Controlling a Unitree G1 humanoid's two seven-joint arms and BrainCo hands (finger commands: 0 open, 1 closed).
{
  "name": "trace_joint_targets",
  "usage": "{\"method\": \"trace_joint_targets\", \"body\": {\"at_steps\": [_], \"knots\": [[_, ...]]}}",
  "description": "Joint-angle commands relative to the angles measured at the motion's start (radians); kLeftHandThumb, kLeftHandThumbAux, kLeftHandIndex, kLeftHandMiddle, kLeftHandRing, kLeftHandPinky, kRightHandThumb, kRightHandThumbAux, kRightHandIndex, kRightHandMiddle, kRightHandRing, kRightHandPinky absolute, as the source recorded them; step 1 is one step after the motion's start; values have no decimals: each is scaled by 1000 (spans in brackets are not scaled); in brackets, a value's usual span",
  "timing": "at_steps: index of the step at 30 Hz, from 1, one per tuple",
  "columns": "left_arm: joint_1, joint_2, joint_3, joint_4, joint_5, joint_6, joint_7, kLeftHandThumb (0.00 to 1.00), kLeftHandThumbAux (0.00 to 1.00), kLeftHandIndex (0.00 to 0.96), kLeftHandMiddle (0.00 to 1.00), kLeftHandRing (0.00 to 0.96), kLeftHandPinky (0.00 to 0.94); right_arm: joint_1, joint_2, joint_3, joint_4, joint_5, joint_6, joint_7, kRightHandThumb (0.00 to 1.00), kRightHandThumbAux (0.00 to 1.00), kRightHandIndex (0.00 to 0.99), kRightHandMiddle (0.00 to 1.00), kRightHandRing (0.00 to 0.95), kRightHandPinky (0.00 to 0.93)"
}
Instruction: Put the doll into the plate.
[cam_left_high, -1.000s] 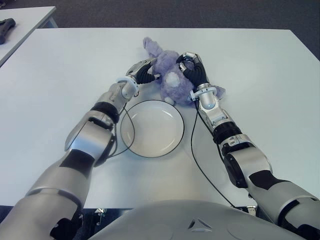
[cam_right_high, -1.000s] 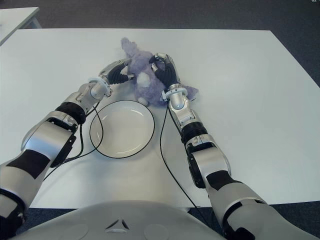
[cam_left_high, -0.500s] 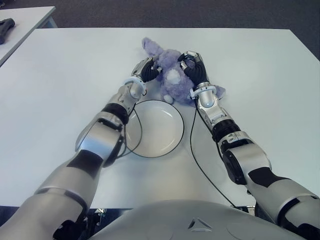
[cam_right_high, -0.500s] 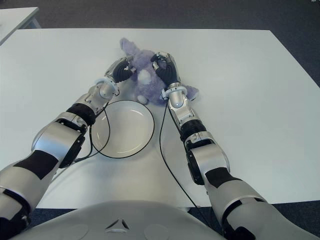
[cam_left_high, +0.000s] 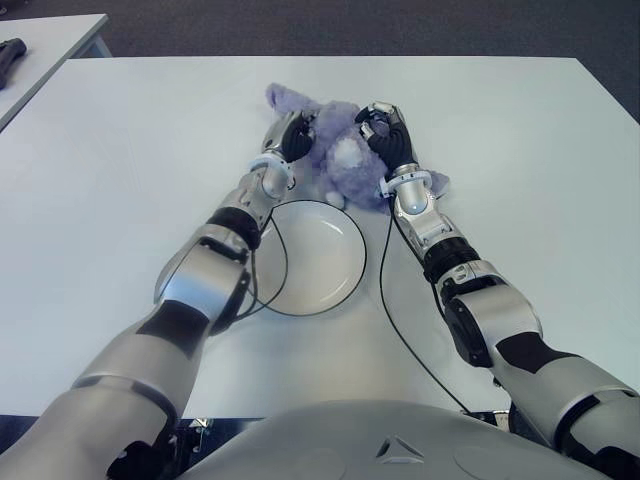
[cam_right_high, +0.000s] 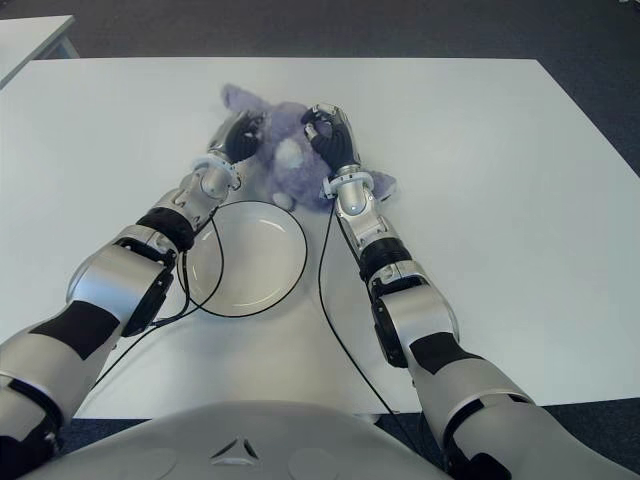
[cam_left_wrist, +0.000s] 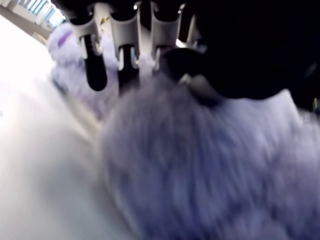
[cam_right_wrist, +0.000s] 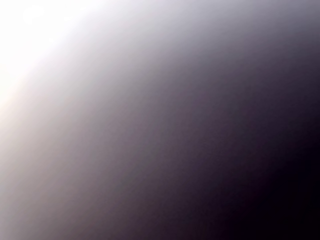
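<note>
A purple plush doll (cam_left_high: 338, 152) with a white patch lies on the white table (cam_left_high: 130, 150), just beyond the plate. The plate (cam_left_high: 312, 262) is white with a thin dark rim and has nothing in it. My left hand (cam_left_high: 291, 138) presses against the doll's left side with its fingers (cam_left_wrist: 95, 65) curled over the fur (cam_left_wrist: 200, 165). My right hand (cam_left_high: 386, 135) clasps the doll's right side, fingers bent onto it. The right wrist view is covered and shows nothing.
Black cables run from both wrists, one across the plate's left part (cam_left_high: 283, 262), one along its right (cam_left_high: 385, 300). A second table with a dark object (cam_left_high: 12, 48) stands at the far left. Bare tabletop spreads to both sides.
My left hand has moved rightward onto the doll's left side and curled against it. The doll has shifted a little to the left. The right hand has barely moved.
</note>
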Motion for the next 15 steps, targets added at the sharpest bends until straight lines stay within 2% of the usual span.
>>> {"method": "trace_joint_targets", "body": {"at_steps": [1,6,8,11,15], "knots": [[1,-8,-15,13,15,10,-3,845,660,457,442,442,430,35,5,0,45,10,44,21,713,710,442,829,830,833],[-5,-4,-24,15,22,21,-4,844,661,459,438,445,443,32,4,-3,50,8,45,19,713,710,442,829,831,835],[-7,-2,-26,16,22,25,-9,845,661,456,442,443,420,31,2,-4,52,8,43,19,712,710,442,829,831,835],[-5,4,-23,15,12,16,-31,844,661,456,442,435,393,28,-1,-6,53,10,43,22,712,710,441,827,831,833],[-2,6,-15,14,0,0,-44,845,661,455,444,437,405,25,-4,-10,54,13,44,28,712,710,441,824,828,830]]}}
